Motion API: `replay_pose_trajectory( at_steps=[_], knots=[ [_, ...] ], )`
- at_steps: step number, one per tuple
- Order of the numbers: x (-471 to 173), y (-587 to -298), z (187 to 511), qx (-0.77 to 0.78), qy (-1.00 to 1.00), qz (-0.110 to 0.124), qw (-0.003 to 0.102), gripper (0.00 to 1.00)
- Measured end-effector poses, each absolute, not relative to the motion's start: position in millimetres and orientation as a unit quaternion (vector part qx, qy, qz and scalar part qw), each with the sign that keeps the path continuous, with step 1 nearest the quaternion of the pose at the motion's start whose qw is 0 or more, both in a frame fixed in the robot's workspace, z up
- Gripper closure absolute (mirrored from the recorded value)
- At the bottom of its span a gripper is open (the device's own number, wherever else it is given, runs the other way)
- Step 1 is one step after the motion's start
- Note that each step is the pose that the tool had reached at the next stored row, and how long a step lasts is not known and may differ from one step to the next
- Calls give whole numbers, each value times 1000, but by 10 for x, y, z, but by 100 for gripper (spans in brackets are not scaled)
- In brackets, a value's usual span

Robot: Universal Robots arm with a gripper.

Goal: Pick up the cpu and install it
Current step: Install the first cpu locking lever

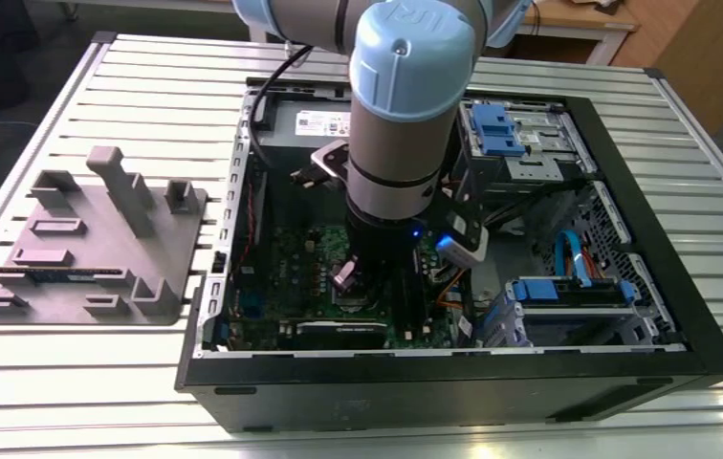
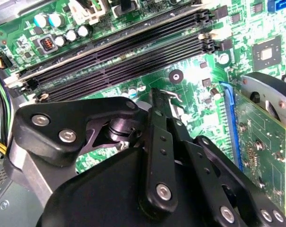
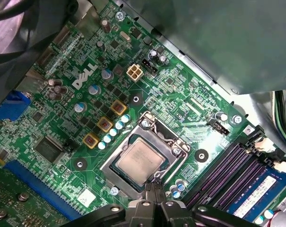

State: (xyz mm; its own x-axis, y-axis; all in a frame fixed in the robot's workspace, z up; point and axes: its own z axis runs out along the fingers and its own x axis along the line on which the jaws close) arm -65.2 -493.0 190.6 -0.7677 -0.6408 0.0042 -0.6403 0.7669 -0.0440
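The cpu point(image 3: 139, 161), a small square chip with a silvery-grey top, lies flat inside the metal socket frame point(image 3: 167, 134) on the green motherboard point(image 3: 67, 118). In the first wrist view my gripper point(image 3: 155, 188) hangs just off the socket's edge, right beside the chip, with its two black fingers pressed together and nothing between them. The second wrist view shows the same gripper point(image 2: 164, 101) from behind its black linkage, tips low over the board. In the exterior view the arm point(image 1: 394, 143) reaches straight down into the open computer case point(image 1: 668, 316).
Black memory slots point(image 2: 124, 52) run beside the socket, one holding a blue memory stick point(image 3: 254, 191). An expansion card point(image 2: 261, 137) stands close by. Case walls, blue drive bays point(image 1: 566, 292) and cables hem the arm in. A grey fixture block point(image 1: 81, 239) sits on the slatted table at the exterior view's left.
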Motion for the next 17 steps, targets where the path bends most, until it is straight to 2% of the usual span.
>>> replay_pose_trajectory(
  at_steps=[17],
  knots=[
    [-652,-4965,1895,-341,940,-21,7,90]
  ],
)
